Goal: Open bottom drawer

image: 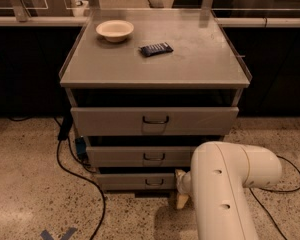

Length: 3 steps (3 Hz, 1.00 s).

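The bottom drawer (132, 181) is the lowest and narrowest grey front of the cabinet, with a small dark loop handle (154, 182). It is shut, like the two fronts above it. My gripper (181, 193) is low, at the drawer's right end, just right of the handle. It is mostly hidden behind my white arm (225, 189), which fills the lower right of the camera view. Whether it touches the drawer cannot be told.
The middle drawer (140, 156) and the wide top drawer (155, 120) sit above. A white bowl (114, 30) and a dark snack packet (156, 49) lie on the cabinet top (190, 59). Black cables (80, 174) run across the speckled floor at left and right.
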Available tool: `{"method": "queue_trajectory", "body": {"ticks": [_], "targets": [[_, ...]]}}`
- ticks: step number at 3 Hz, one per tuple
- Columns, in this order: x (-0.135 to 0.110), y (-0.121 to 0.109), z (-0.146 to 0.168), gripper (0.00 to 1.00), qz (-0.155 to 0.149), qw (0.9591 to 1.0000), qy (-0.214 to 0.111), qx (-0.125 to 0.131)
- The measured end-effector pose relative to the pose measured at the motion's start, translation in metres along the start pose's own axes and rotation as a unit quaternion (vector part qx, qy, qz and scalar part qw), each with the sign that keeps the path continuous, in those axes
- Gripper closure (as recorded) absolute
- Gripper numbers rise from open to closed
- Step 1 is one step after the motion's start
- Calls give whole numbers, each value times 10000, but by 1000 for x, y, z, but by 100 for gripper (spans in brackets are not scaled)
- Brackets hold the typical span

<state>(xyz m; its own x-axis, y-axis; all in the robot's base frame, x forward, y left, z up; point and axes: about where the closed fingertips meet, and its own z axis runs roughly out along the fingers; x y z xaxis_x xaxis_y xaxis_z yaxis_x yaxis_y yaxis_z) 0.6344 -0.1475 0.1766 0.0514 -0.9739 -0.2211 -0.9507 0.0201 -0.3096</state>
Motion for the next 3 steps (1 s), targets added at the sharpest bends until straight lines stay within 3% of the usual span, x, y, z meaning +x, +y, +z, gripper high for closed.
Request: {"method": "queue_trajectory", "body": {"ticks": [1, 3], "targets": [[0, 15, -2, 0, 75, 9998, 11, -202], [-4, 86, -31, 0, 159, 9976, -135, -660]]}}
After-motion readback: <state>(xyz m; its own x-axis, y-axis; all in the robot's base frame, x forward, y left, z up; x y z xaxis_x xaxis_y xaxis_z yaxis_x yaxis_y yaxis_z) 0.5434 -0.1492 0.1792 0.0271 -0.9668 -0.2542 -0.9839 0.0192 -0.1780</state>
